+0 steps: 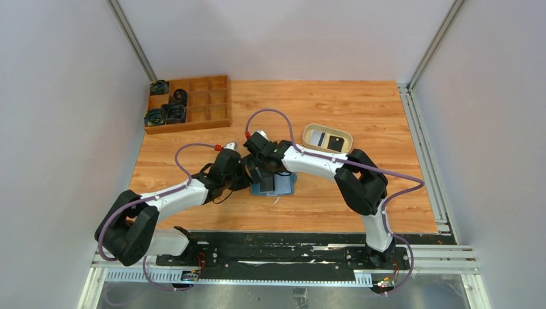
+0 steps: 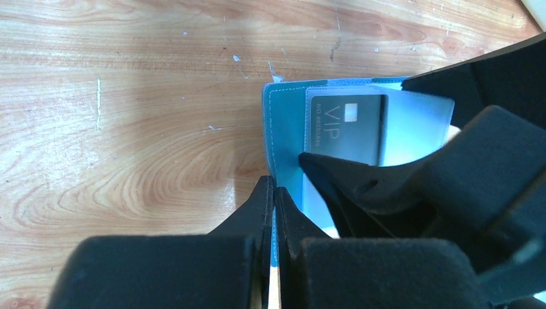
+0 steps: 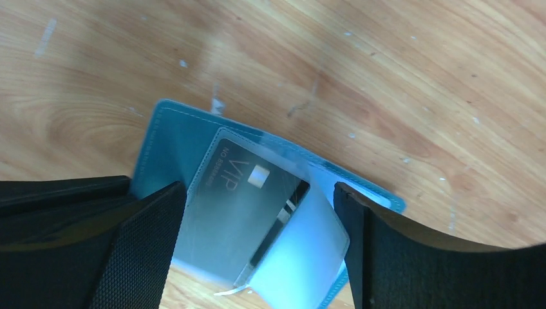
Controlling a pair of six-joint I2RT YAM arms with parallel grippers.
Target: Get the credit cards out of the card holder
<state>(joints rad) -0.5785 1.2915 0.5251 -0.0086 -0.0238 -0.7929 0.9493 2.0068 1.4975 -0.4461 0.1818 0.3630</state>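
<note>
- While the left gripper [image 2: 273, 201] has its two fingers pressed together on the near edge of the card holder [image 2: 283, 132], pinching a thin strip of teal between them, the holder lies open and flat on the table [image 1: 360, 103].
- Seen from the top view, the card holder sits at the middle of the table, under both wrists where the two arms meet.
- The right gripper [image 3: 257, 196] is spread wide. One finger stands at 9 o'clock of the grey card [image 3: 248, 212] and the other at 3 o'clock, with the card in the gap between them.
- From the right wrist, neither finger can be seen clamping the card; the 3 o'clock finger stands just beside the clear sleeve [image 3: 302, 257].
- The grey card is printed "VIP" and lies slantwise on the holder's inner face, under the clear sleeve. Its printed end points to 11 o'clock in the right wrist view.
- In the left wrist view the card lies at 1 o'clock from the pinched edge. A fingertip of the right gripper reaches in from 4 o'clock and touches the holder just below the card.
- A cream oval tray [image 1: 308, 132] sits at 2 o'clock from the holder, well apart from it, and holds a pale card [image 1: 316, 138] and a black card [image 1: 335, 142] side by side.
- A wooden compartment box [image 1: 187, 127] stands at 10 o'clock near the far left corner of the table, with dark coiled items [image 1: 172, 113] in its left compartments.
</note>
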